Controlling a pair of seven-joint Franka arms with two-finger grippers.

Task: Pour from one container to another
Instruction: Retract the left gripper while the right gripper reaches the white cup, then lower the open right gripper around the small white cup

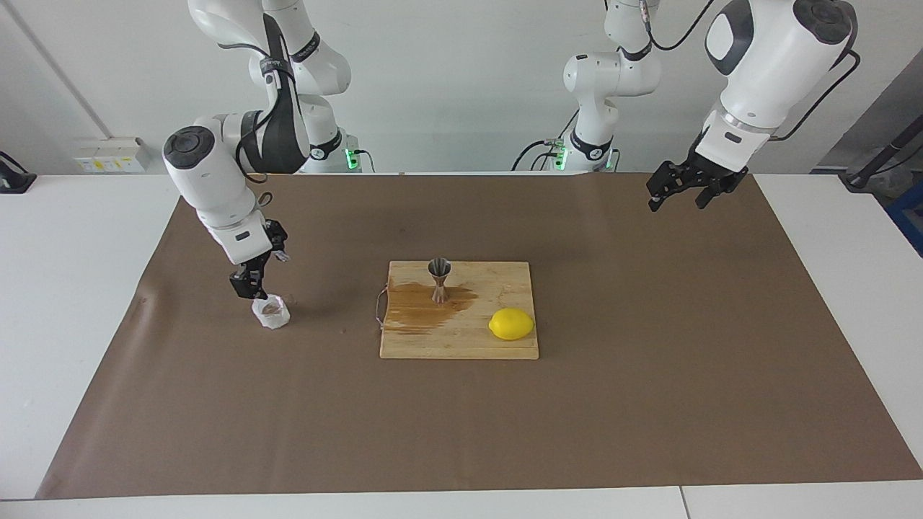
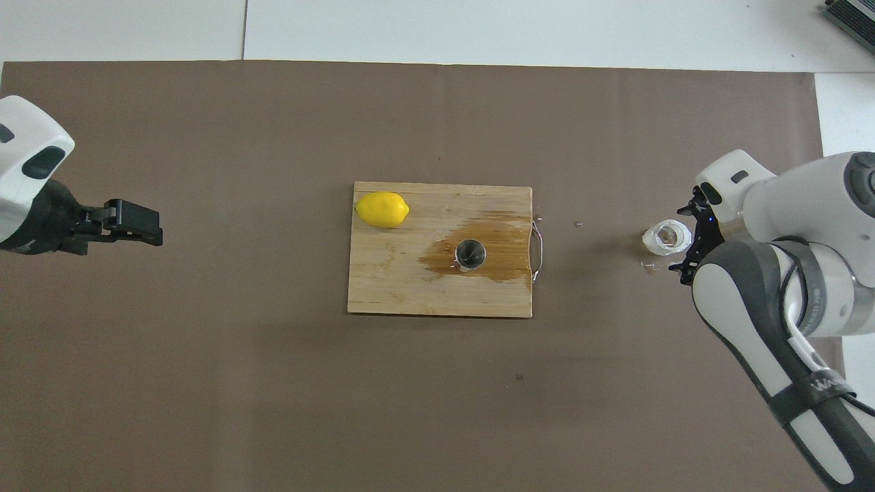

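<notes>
The small crinkled white cup [image 1: 272, 312] [image 2: 666, 237], brownish inside, stands on the brown mat toward the right arm's end of the table. My right gripper [image 1: 251, 287] [image 2: 686, 238] hangs open just above the cup's rim on the side nearer the robots, holding nothing. The steel jigger [image 1: 439, 279] [image 2: 470, 253] stands upright on the wooden board [image 1: 461, 342] [image 2: 403, 287], in a brown wet stain. My left gripper [image 1: 678, 193] [image 2: 133, 222] is open and empty, raised high over the mat toward the left arm's end of the table.
A yellow lemon [image 1: 511, 324] [image 2: 382, 209] lies on the board's corner farther from the robots, toward the left arm's end. The board has a wire handle [image 2: 538, 249] on the side facing the cup. A few small bits lie on the mat beside the cup.
</notes>
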